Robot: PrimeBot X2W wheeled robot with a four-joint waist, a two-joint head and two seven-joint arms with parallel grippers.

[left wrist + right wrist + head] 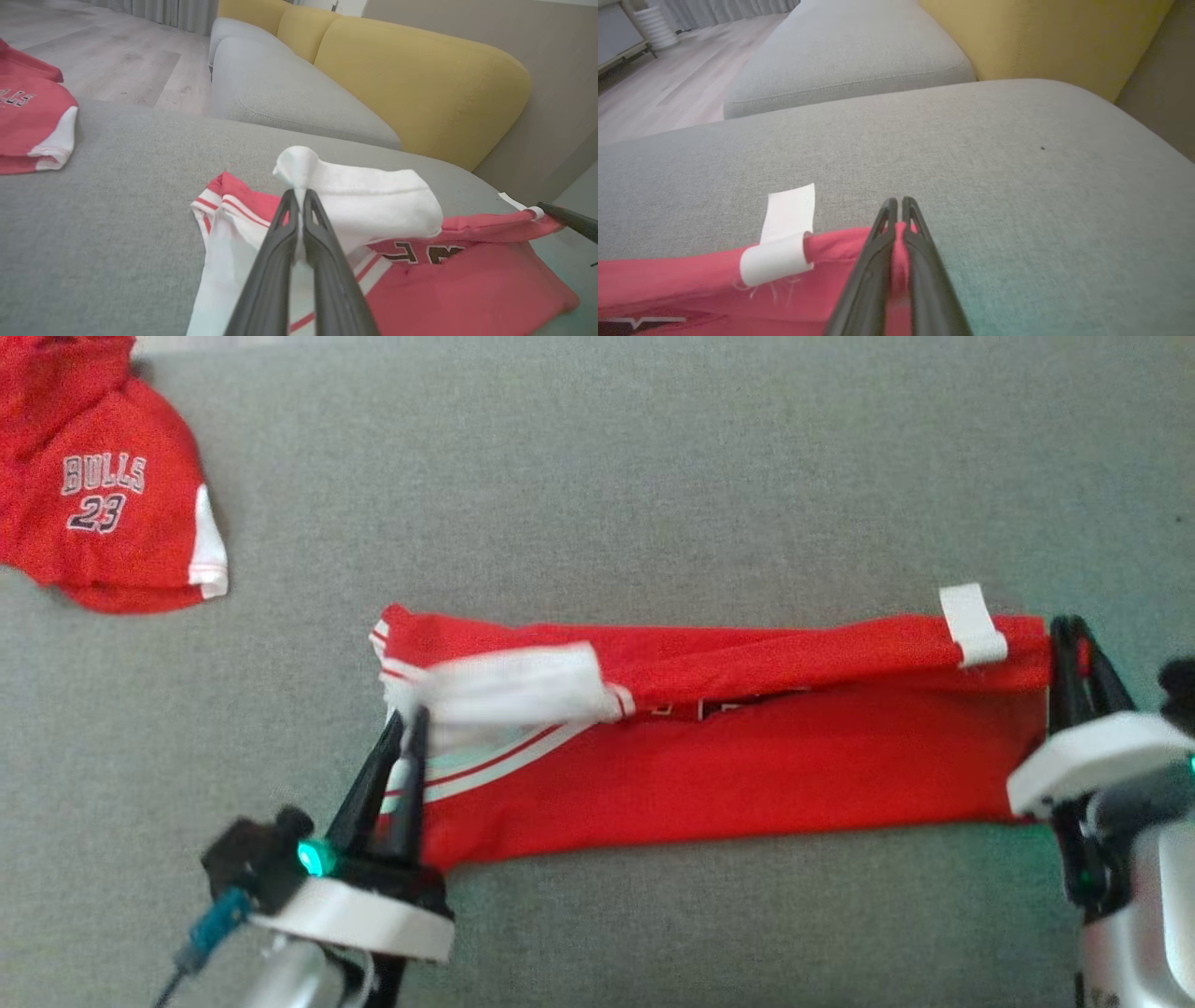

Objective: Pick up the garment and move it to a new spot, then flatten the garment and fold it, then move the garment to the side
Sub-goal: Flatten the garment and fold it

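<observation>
On the near side of the grey cushion: left gripper pinched almost closed on the white sleeve, right gripper likewise on the red hem. The garment lies mid-cushion as a long red folded strip, white label up. Far left: second Bulls jersey.

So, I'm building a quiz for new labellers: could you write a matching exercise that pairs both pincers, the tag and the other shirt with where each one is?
1 left pincer
2 right pincer
3 tag
4 Bulls shirt

a lying apart, far left
b shut on the red corner of the garment
c wrapped over the garment's far edge
d shut on the garment's white part

Pairs: 1-d, 2-b, 3-c, 4-a
</observation>
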